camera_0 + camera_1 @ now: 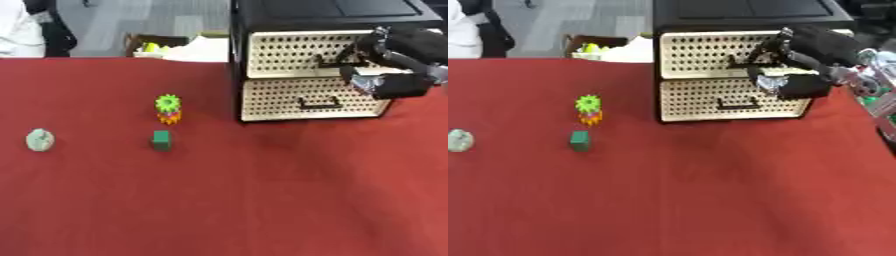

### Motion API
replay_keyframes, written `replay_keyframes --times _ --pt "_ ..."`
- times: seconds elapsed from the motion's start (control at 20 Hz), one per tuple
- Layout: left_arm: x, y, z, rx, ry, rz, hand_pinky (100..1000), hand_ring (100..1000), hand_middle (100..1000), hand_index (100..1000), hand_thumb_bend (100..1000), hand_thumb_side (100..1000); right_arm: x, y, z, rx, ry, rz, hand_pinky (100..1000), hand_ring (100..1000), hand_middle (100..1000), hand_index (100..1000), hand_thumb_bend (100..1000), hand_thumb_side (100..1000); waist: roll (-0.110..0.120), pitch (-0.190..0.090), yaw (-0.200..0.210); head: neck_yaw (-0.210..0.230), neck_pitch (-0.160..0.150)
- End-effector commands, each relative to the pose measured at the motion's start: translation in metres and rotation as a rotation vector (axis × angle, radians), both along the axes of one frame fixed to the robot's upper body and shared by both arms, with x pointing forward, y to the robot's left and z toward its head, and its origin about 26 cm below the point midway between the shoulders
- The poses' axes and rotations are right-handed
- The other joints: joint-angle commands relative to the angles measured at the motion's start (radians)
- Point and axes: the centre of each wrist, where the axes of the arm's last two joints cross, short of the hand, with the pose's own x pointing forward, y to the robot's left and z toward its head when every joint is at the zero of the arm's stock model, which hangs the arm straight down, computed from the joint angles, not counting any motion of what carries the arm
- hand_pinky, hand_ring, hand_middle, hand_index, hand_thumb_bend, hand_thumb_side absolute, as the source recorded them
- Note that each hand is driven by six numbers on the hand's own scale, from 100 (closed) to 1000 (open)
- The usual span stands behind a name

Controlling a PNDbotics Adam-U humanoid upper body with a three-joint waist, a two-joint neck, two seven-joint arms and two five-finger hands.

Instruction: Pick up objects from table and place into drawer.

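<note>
A black cabinet [324,12] stands at the table's back right with two cream perforated drawers, both pushed in. My right hand [389,65] comes in from the right, its fingers [765,50] curled at the upper drawer's [289,52] black handle. The lower drawer [271,100] has a black handle [319,104] that is free. To the left on the red cloth lie a green gear [167,103] on top of an orange one [169,117], a dark green block [161,140] just in front of them, and a pale grey-green lump [39,139] at the far left. My left hand does not show.
The red table [262,200] stretches wide in front of the cabinet. Behind its far edge sits a cardboard box [153,42] with yellow-green things in it. A silver and green object [877,95] shows at the right edge.
</note>
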Motion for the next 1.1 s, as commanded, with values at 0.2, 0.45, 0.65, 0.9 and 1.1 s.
replay_keyframes --times 0.2,0.45,0.65,0.9,1.1 --pt "-0.002 0.000 0.008 0.014 -0.029 -0.007 673 703 724 814 100 872 -0.005 -0.007 0.006 -0.041 -0.027 -0.039 100 100 100 757 100 1000 -0.002 -0.012 0.001 -0.004 -0.013" --pt "-0.001 -0.001 0.009 0.013 -0.030 -0.008 673 703 724 813 100 872 -0.006 -0.004 0.005 -0.048 -0.039 -0.059 100 100 100 728 100 1000 -0.004 -0.011 0.001 -0.006 -0.014" --pt "-0.001 -0.001 0.009 0.010 -0.028 -0.007 673 702 722 811 100 872 -0.005 -0.001 0.003 -0.050 -0.018 -0.050 100 100 100 714 100 1000 -0.005 -0.011 0.002 -0.008 -0.015" --pt "-0.001 -0.001 0.008 0.008 -0.025 -0.006 673 703 722 810 100 871 -0.007 0.002 0.006 -0.041 -0.016 -0.041 100 100 100 713 100 1000 -0.006 -0.013 0.001 -0.008 -0.013" --pt "-0.001 -0.001 0.008 0.008 -0.025 -0.007 673 703 721 810 100 871 -0.010 0.005 0.008 -0.045 -0.023 -0.037 100 100 100 712 100 1000 -0.008 -0.016 -0.001 -0.008 -0.013"
